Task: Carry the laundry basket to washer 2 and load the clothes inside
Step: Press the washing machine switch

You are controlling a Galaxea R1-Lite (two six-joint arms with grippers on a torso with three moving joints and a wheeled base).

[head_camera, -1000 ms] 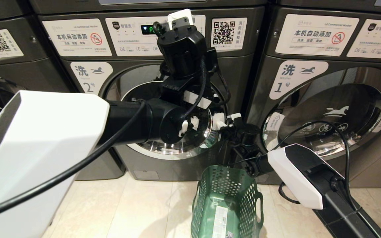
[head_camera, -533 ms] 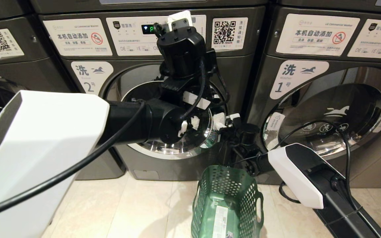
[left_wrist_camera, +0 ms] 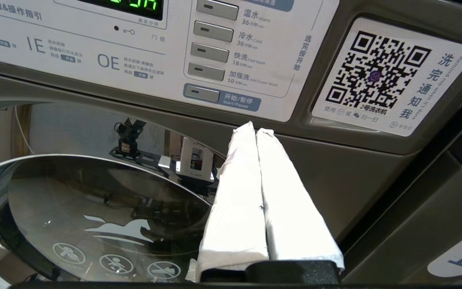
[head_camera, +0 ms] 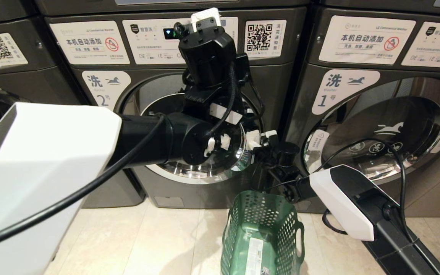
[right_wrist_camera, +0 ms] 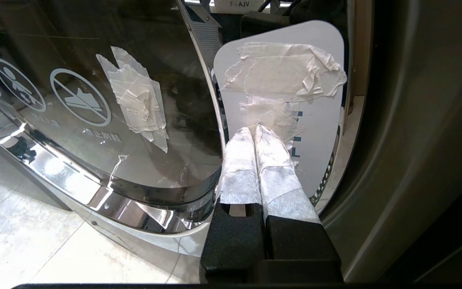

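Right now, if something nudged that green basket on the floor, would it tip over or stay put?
The laundry basket would probably slide or tip easily. It looks like thin plastic full of round holes, so likely light. It stands tall on a narrower bottom, on smooth floor tiles, and looks empty, with nothing weighing it down.

Much of washer 2's door (head_camera: 189, 168) behind the left arm (head_camera: 159, 137); laundry basket (head_camera: 262, 236) cut off below.

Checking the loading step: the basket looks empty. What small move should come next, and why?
Probably a short push of the right claw against the rim of washer 2's door. That claw is shut at the chrome rim, the laundry basket shows no clothes, and I cannot tell whether the door has latched. The left claw, also shut, sits in front of the control panel.
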